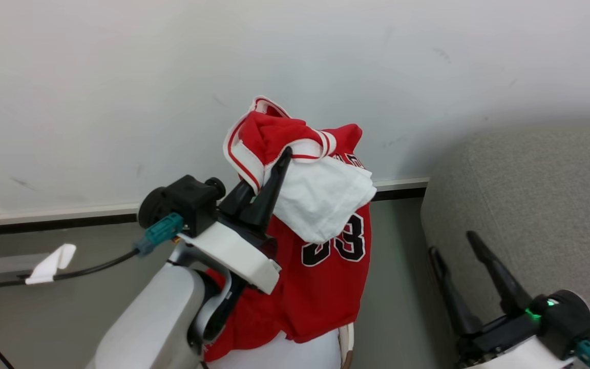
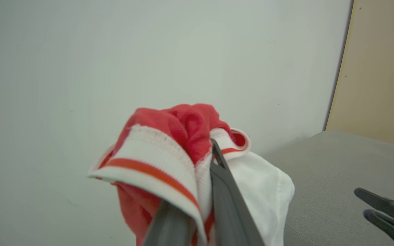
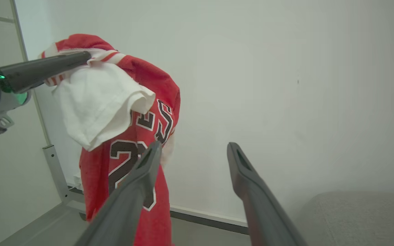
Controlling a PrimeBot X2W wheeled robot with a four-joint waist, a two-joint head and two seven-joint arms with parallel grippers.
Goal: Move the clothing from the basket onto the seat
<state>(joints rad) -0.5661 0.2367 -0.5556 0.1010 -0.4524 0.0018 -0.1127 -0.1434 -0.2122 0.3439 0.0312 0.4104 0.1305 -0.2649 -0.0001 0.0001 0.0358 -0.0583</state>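
Observation:
My left gripper [image 1: 286, 154] is shut on the striped trim of a red jersey [image 1: 325, 287] and holds it high in front of the wall. The jersey hangs down, its dark numbers facing me. A white cloth [image 1: 320, 200] is bunched over it at the grip. In the left wrist view the gripper [image 2: 202, 167] pinches the white-and-red trim [image 2: 149, 164]. The grey seat [image 1: 530, 195] lies to the right. My right gripper [image 1: 451, 243] stands open and empty over the seat's edge, and the right wrist view shows it [image 3: 194, 146] beside the jersey [image 3: 156, 89]. A brown-banded basket rim [image 1: 346, 343] peeks out under the jersey.
A pale wall [image 1: 121, 77] with a dark baseboard [image 1: 69, 220] stands behind. A black cable with a white tag [image 1: 51, 264] hangs from my left arm over the grey floor. A beige panel [image 2: 381, 68] rises beyond the seat. A metal upright [image 3: 53, 160] stands by the wall.

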